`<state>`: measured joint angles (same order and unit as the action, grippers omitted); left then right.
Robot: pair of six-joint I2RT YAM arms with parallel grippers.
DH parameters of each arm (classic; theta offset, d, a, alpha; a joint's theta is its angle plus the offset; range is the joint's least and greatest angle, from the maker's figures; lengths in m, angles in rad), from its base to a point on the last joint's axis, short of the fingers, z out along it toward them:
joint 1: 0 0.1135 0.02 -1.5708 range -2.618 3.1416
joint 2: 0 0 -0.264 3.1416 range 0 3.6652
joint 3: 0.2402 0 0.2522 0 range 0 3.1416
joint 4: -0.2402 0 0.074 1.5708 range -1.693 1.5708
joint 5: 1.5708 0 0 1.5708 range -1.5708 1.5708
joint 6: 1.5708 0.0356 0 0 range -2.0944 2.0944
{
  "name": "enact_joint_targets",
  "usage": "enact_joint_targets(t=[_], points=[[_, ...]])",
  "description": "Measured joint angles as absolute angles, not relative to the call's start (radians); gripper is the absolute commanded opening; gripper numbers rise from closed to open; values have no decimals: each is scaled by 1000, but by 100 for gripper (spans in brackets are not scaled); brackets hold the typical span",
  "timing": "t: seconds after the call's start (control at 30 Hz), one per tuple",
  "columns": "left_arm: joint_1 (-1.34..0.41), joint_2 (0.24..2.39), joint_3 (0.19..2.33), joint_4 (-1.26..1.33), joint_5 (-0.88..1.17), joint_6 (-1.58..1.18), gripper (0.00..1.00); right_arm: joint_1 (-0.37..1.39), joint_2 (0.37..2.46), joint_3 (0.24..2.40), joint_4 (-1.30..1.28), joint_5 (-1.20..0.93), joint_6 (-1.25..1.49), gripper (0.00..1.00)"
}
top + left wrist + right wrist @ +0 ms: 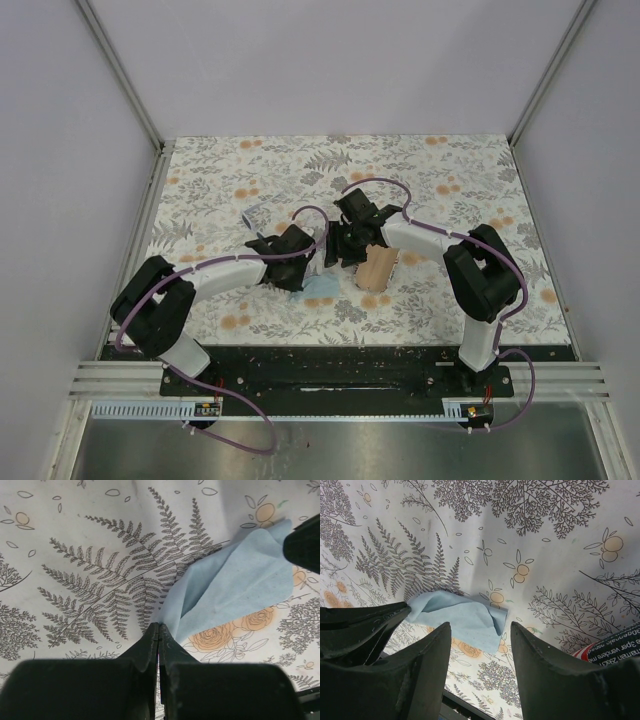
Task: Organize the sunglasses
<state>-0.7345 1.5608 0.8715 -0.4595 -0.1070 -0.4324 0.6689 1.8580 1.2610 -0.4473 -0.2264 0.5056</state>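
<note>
Both arms crowd the middle of the floral table, and that's the big worry. The left gripper and the right gripper sit nose to nose over one small patch, so a careless swing could knock one into the other.

The left one is closed, its tips pinching a corner of the light blue cloth, which tents up toward them. The right one is spread wide with nothing between its fingers, hovering just above that same cloth. If it closes here, it grabs cloth, not glasses, and the two arms end up tugging at one rag. That thin corner pinch could slip too.

The open case, tan inside up, lies just beside the right gripper. A sideways shove could slide it or flip it.

And the sunglasses? As best I can tell, they're the small pale thing lying well apart, beyond the left gripper toward the far left. It's too small to say how they lie. The left gripper sits roughly between them and the case, so the straight path across looks blocked.
</note>
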Motion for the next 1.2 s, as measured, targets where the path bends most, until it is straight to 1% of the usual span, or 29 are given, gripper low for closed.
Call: enact_joint_targets(t=[0.33, 0.5, 0.63, 0.8, 1.0, 1.2], points=[[-714, 1551, 888, -470, -72, -419, 0, 669, 1858, 1261, -448, -228, 506, 58], [-710, 1551, 968, -527, -74, -380, 0, 669, 1858, 1261, -447, -227, 506, 58], [-713, 1549, 1016, -524, -53, -344, 0, 669, 1858, 1261, -452, -226, 505, 59], [-764, 1527, 991, -535, -31, -335, 0, 669, 1858, 1261, -462, -226, 503, 59], [-844, 1462, 891, -561, -11, -348, 0, 669, 1858, 1261, -466, -227, 502, 59], [-837, 1439, 877, -576, -61, -379, 0, 669, 1858, 1261, -470, -229, 503, 61]])
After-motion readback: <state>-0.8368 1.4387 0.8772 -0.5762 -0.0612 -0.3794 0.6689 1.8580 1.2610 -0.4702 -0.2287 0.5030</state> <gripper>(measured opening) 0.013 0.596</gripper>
